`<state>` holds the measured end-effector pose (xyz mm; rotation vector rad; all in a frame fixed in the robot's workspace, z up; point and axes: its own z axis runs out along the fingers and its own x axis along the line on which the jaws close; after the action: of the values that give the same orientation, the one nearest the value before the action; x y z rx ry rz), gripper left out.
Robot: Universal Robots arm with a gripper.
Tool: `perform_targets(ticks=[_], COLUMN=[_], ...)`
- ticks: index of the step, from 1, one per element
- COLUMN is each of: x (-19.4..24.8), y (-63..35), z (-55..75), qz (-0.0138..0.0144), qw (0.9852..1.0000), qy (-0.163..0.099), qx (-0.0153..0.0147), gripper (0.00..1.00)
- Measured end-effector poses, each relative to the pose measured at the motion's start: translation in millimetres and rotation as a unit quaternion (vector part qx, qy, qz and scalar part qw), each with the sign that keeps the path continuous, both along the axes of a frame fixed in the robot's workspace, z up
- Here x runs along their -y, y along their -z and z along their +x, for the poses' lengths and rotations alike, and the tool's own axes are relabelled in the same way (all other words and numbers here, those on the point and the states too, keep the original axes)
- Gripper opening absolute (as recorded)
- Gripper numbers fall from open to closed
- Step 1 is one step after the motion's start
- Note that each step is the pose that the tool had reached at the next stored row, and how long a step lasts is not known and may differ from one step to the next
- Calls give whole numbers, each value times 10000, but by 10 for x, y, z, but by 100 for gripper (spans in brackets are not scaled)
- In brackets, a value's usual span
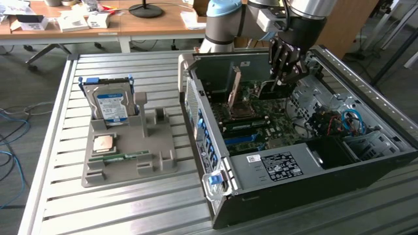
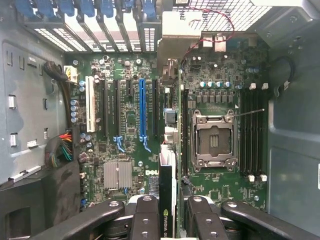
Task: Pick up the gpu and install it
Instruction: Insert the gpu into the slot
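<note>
One gripper [image 2: 172, 207]: clenched on the gpu [image 2: 167, 220] — its dark fingers [image 2: 146, 210] press the card's two flat sides.
Where the gpu is: inside the open computer case [image 1: 365, 152], held edge-on over the motherboard [image 2: 127, 150], in the strip between the expansion slots and the CPU socket [image 2: 212, 140].
Nearest slots: a black slot lies just beside the card's line; the blue slot [image 2: 142, 107] is one further off, away from the socket.
Contact with the board: cannot tell whether the card's lower edge touches a slot or hangs above it.
Arm: in the exterior view it reaches down into the case from above.
Parts holder [image 1: 117, 174]: on the slatted table [image 1: 58, 196], at the exterior view's left, well apart from the case; the hard drive [image 1: 111, 105] stands in it and the memory stick [image 1: 121, 157] lies in it.
Step in hand: the pick-up looks done; by my reading this is the install stage — the card is lined up over the board but not yet seated.
What the next move calls for: probably the card's edge square along one slot, the bracket end toward the rear slot openings [image 2: 90, 27], and a straight push with no tilt, since a skewed card would ride on the slot's lip.
</note>
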<state>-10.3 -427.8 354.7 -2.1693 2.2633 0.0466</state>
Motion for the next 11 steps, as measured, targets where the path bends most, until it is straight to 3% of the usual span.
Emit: perform_targets(ticks=[11], x=[0], y=[1], z=[0], qz=[1], qw=[10000], qy=[0], qx=[0], gripper=[27])
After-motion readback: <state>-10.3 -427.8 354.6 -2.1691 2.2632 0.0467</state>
